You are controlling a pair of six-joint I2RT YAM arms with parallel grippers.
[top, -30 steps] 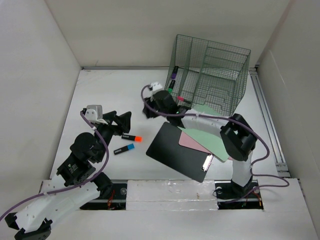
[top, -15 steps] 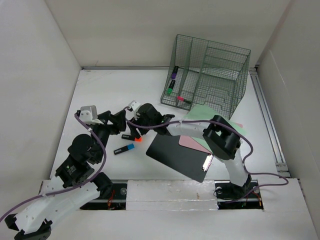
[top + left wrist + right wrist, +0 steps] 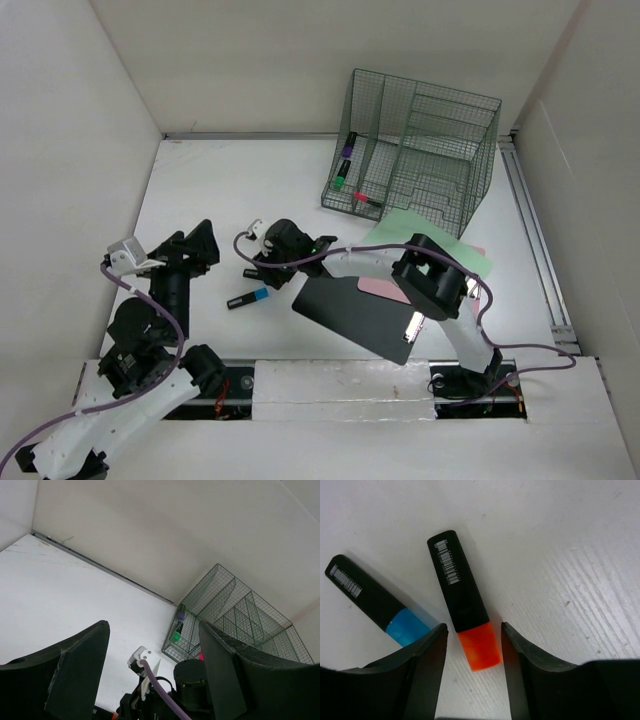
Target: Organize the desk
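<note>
The desk [image 3: 215,180] is a white tabletop. A black highlighter with an orange cap [image 3: 465,600] lies on it next to a black and blue highlighter [image 3: 372,597]. My right gripper [image 3: 473,627] is open and low over the desk, with its jaws either side of the orange cap and small gaps showing. In the top view my right gripper [image 3: 262,268] hides the orange one, and the blue highlighter [image 3: 247,298] lies just below it. My left gripper [image 3: 198,243] is open, empty and raised at the left, and it also shows in the left wrist view [image 3: 153,627].
A dark green wire rack [image 3: 420,150] stands at the back right with purple, green and pink markers along its left side. A black clipboard [image 3: 355,315] lies in front of the right arm, with pink paper [image 3: 385,285] and green paper [image 3: 450,250] beside it. White walls surround the desk.
My right gripper has swung left from the rack down over the orange highlighter. My left gripper has pulled back to the left, away from the highlighters.
</note>
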